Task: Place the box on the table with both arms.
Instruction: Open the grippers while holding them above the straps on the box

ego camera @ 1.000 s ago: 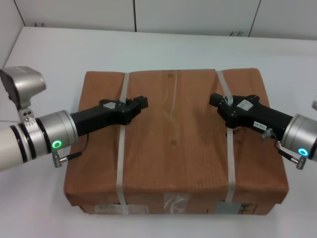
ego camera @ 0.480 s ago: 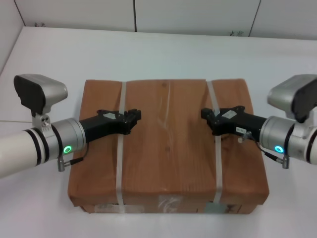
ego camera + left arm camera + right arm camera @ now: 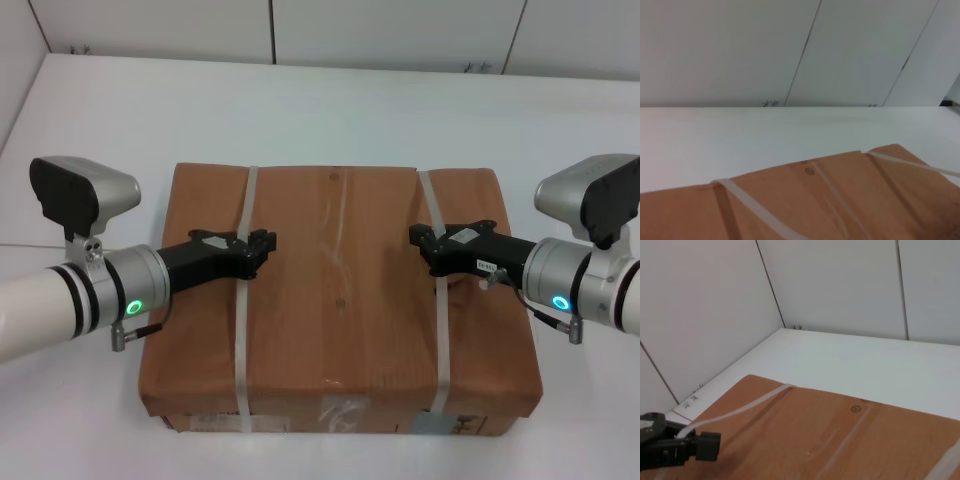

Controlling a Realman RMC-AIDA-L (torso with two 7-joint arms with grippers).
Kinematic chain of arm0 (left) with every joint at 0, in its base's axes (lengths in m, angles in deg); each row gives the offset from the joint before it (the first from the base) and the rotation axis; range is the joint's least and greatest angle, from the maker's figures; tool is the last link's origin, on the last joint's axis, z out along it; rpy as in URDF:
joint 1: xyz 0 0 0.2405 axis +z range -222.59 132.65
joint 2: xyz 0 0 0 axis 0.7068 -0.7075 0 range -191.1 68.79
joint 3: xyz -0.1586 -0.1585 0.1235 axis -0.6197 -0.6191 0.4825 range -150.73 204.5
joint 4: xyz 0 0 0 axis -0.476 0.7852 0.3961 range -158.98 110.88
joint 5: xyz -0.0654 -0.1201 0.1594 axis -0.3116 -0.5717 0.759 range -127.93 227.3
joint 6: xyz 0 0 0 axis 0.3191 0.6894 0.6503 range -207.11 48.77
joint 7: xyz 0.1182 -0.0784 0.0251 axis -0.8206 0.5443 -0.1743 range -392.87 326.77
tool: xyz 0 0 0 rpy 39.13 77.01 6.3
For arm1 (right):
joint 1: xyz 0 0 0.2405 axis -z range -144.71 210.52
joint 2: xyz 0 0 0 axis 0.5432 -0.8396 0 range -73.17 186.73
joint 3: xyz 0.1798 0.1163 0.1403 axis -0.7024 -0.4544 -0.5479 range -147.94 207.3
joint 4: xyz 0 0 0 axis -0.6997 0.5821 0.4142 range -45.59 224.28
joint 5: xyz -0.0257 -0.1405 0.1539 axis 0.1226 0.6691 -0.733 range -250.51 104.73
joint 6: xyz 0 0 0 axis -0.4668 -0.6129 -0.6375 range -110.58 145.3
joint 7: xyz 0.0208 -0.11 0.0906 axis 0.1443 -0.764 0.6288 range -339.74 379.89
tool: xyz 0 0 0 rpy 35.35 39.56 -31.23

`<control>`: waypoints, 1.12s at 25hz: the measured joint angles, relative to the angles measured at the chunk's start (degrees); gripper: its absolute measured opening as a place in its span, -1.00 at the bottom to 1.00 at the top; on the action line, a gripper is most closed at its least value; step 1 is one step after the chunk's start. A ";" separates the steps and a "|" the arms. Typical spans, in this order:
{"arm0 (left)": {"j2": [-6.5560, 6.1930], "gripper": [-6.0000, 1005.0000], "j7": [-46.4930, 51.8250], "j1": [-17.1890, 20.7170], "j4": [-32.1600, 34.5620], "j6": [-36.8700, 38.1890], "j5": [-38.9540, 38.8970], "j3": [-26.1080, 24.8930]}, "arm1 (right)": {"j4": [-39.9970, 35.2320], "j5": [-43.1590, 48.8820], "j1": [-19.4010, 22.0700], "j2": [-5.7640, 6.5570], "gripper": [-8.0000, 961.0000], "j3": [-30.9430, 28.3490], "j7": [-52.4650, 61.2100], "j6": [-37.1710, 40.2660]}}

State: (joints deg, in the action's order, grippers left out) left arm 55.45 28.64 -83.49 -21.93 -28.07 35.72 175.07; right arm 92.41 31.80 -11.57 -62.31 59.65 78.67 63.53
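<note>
The brown cardboard box (image 3: 340, 300) lies flat on the white table (image 3: 300, 100), with its taped, labelled side facing me. Two whitish straps cross its top. My left gripper (image 3: 264, 243) lies on the box top, shut on the left strap (image 3: 243, 340). My right gripper (image 3: 418, 238) lies on the box top, shut on the right strap (image 3: 440, 340). The right wrist view shows the box top (image 3: 815, 425) and the left gripper (image 3: 705, 446), with the strap rising into it. The left wrist view shows the box top (image 3: 840, 200) and both straps.
White wall panels (image 3: 400, 30) stand along the table's far edge, and another wall (image 3: 15, 60) runs along its left side. White tabletop shows behind the box and on both sides of it. The box's near side is close to the bottom of the head view.
The box has gone down and looks smaller than a second ago. Both arms came down with it, and their wrists turned so the grey camera housings show. Little has moved in the last half second.
</note>
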 joint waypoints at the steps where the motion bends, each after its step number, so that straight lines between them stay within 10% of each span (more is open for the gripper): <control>1: 0.01 -0.80 0.00 0.04 0.00 -0.01 0.00 0.00 | -0.09 0.00 0.02 0.00 -0.85 0.03 0.13 0.13; 18: 0.00 -0.63 -0.41 0.03 0.07 -0.20 0.16 0.09 | -0.03 -0.08 0.52 0.01 -0.76 0.17 1.92 -0.30; 28: 0.07 -0.19 -3.21 1.00 0.16 -0.20 -0.16 -0.31 | -0.46 -0.60 1.99 0.00 0.04 -0.36 4.06 -1.27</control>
State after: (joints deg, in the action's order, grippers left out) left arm 55.52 25.42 -82.49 -21.77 -28.26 35.56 174.76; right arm 91.95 31.20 -9.58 -62.32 59.29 82.73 62.26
